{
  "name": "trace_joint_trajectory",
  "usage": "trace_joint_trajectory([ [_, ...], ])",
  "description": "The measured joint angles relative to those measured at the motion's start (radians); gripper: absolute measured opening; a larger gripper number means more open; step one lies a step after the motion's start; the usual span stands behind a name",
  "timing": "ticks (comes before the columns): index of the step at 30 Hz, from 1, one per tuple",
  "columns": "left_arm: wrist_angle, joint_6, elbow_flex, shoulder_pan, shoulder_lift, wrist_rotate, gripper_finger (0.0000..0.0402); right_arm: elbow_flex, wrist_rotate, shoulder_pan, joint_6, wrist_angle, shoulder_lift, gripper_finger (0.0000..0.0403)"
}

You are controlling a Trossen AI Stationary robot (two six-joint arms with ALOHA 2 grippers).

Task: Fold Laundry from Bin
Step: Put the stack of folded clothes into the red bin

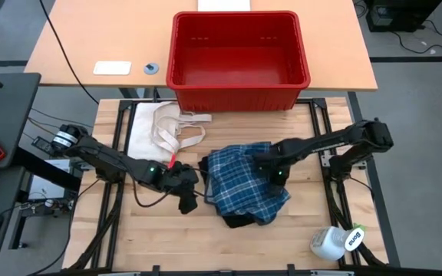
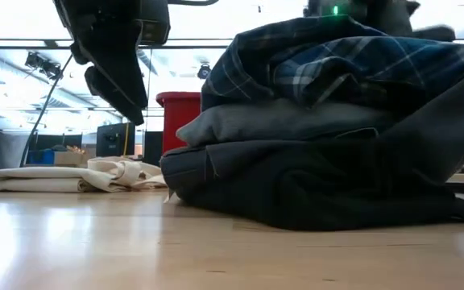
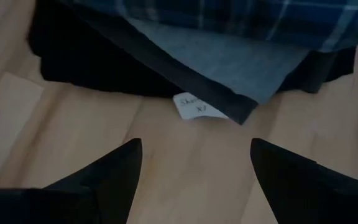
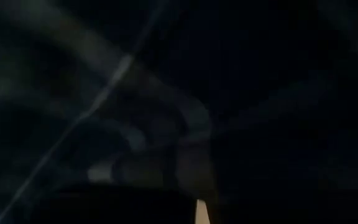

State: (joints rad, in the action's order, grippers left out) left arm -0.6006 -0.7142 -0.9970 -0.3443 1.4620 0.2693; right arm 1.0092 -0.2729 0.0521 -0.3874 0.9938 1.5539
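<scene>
The laundry lies stacked on the wooden table. The blue-and-white plaid shirt (image 1: 244, 184) is on top, a light grey garment (image 2: 280, 121) under it, and dark garments (image 2: 312, 185) at the bottom. The red bin (image 1: 240, 57) stands at the far side. My left gripper (image 1: 186, 193) hangs open above the table just left of the pile. It faces the pile's edge, where a white label (image 3: 194, 107) sticks out. My right gripper (image 1: 276, 175) is down on top of the plaid shirt. Its fingers are hidden by its own body and by the cloth. My right gripper comes from above, pointing steeply down, onto the top of the plaid shirt (image 1: 271, 184) near the pile's right side. Its wrist view shows only dark plaid cloth close up. Whether the shut fingers pinch cloth or only press on it cannot be told. The shirt rests on the pile.
A cream-white cloth with strap loops (image 1: 167, 129) lies on the table's far left, in front of the bin. A white bottle (image 1: 336, 241) lies at the near right corner. Bare wood shows along the near edge, in front of the pile.
</scene>
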Motion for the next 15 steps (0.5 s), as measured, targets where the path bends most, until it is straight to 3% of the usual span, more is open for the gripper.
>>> trace_joint_trajectory([
  [7,-0.006,0.005,0.000,0.000,0.005,-0.030,0.0304,0.035,0.096,-0.023,0.076,0.146,-0.187,0.0023],
  [11,-0.021,0.026,0.000,-0.001,0.005,-0.051,0.0304,-0.093,0.115,-0.023,0.111,0.071,-0.352,0.0025],
  [15,-0.053,0.026,0.000,-0.002,0.005,-0.051,0.0304,-0.300,0.133,-0.023,0.125,-0.120,-0.511,0.0025],
])
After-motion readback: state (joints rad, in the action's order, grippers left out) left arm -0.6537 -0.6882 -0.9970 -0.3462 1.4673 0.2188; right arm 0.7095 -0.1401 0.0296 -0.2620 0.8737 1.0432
